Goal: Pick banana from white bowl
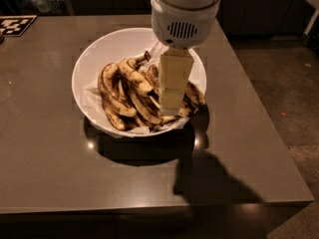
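Zero steps complete, I judge: the long pale speckled banana (pixel 133 77) lies in the wide glossy white bowl (pixel 94 49); my cream gripper (pixel 171 106) hangs at its 3 o'clock, state I cannot tell.

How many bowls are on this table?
1. The white bowl sits mid-table, holding a pile of bananas. The gripper hangs over the bowl's right part as seen, hiding some bananas, not another bowl.
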Robot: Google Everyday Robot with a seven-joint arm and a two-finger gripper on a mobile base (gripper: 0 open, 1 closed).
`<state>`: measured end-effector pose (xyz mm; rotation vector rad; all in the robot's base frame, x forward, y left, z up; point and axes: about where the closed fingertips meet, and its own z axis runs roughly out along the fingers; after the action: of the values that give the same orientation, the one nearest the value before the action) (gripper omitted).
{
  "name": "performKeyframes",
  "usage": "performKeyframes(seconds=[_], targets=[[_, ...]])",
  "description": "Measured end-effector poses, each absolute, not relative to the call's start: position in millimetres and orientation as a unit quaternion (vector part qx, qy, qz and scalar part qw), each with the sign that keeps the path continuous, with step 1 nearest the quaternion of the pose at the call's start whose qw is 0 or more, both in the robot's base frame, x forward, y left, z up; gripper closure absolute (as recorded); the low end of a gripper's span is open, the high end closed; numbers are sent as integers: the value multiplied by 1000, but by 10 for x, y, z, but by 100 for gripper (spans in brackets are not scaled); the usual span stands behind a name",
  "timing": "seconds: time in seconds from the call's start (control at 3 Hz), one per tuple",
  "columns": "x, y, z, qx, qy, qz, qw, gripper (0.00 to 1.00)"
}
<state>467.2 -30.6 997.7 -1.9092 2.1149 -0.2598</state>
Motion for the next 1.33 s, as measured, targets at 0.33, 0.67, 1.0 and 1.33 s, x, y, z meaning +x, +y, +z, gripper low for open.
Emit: performKeyframes(seconds=[0.33,0.67,1.0,1.33], targets=[[4710,-101,9927,-659,735,-92,130,0],[4732,75,9872,-661,735,-89,119,0],[4770,145,9838,-657,740,-79,116,0],[4823,176,9807,-654,745,-66,114,2]])
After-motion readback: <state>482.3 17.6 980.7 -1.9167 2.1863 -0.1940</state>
